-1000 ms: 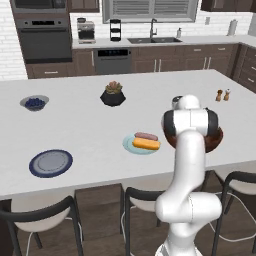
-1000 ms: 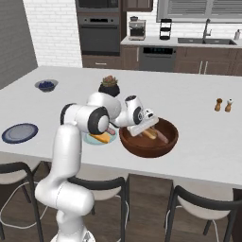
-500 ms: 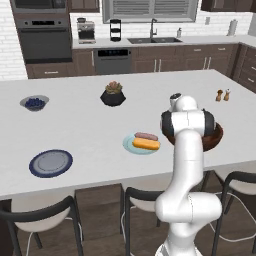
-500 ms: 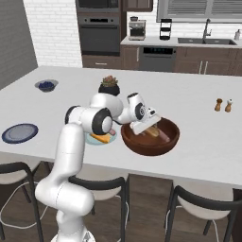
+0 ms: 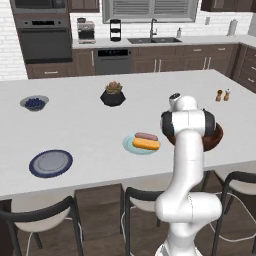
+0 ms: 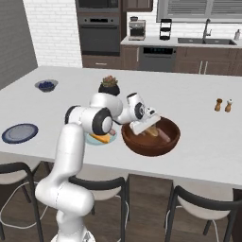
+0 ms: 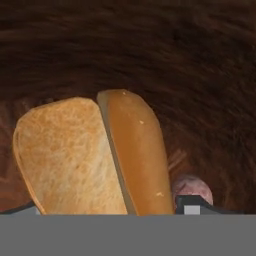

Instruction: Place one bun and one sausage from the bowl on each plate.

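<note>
1. Left base view: the arm (image 5: 187,150) was about where it had been a second before and hid most of the bowl (image 5: 216,140), which sat near the counter's (image 5: 90,125) front right edge. One bun (image 5: 146,144) and one sausage (image 5: 146,136) lay side by side on the teal plate (image 5: 131,145); the navy-rimmed plate (image 5: 50,163) sat well to the left with nothing on it.
2. Right base view: here the bowl's inside was open to sight, and the gripper (image 6: 147,126) was no lower in it than earlier, its tips on the second bun (image 6: 152,131).
3. Hand view: that bun (image 7: 95,155) sat between the two fingertips (image 7: 192,205), which touched its sides; whether they were clenched on it I cannot tell. A sausage (image 7: 191,187) end peeked beside it against the bowl's wall (image 7: 150,45).
</note>
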Controlling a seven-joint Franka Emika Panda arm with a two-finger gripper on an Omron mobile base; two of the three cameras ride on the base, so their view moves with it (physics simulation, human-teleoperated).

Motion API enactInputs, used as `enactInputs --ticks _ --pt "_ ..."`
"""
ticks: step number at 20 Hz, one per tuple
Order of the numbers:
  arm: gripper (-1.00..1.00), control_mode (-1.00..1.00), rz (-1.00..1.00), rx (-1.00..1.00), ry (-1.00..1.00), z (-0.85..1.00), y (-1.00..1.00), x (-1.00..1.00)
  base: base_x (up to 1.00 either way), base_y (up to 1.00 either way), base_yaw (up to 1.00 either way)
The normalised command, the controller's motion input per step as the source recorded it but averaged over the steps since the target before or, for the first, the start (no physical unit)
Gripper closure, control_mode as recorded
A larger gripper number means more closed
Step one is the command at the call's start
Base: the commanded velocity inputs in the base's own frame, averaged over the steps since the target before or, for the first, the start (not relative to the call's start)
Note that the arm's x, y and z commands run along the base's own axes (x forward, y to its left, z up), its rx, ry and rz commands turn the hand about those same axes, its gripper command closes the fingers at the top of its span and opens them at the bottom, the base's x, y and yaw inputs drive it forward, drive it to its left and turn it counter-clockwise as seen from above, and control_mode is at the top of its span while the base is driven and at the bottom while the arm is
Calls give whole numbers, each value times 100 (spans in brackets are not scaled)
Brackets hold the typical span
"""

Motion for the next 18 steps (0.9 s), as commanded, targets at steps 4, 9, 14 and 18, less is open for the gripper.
enactInputs --ticks 4,9,14,18 --pt "100 -100 0 -1 -19 74 43 -67 0 0 0" --pt "100 -100 0 -3 -24 100 46 -88 0 0 0" --pt "100 -100 4 -1 -42 56 37 -100 0 0 0" --pt "100 -100 11 0 -42 15 55 -100 0 0 0"
